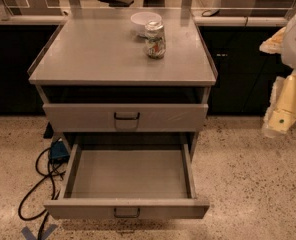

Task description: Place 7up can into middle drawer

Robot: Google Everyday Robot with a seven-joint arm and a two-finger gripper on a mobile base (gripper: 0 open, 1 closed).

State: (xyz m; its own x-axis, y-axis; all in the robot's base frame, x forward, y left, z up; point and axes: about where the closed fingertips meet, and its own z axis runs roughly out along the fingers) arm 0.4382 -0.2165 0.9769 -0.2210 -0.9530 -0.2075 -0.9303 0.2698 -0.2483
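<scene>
- Several dark cables loop over the speckled floor at the left, running towards a blue box beside the cabinet.
- Grey cabinet top is flat, with low raised edges.
- One upper drawer looks shut, with a dark loop handle at the centre of its front.
- Below it the middle drawer is pulled well out; only its bare grey bottom shows inside.
- White bowl stands at the back of the top, right of centre; what it holds I cannot tell.
- Just in front of it the 7up can stands upright on the top, overlapping the bowl's right rim in view; whether they touch I cannot tell. It is silvery with green-and-white print, a red spot and a shiny top.
- At the far right the gripper hangs on a cream arm, well apart from the cabinet and roughly level in view with the cabinet top; how far open it is, and whether it holds anything, I cannot tell.
</scene>
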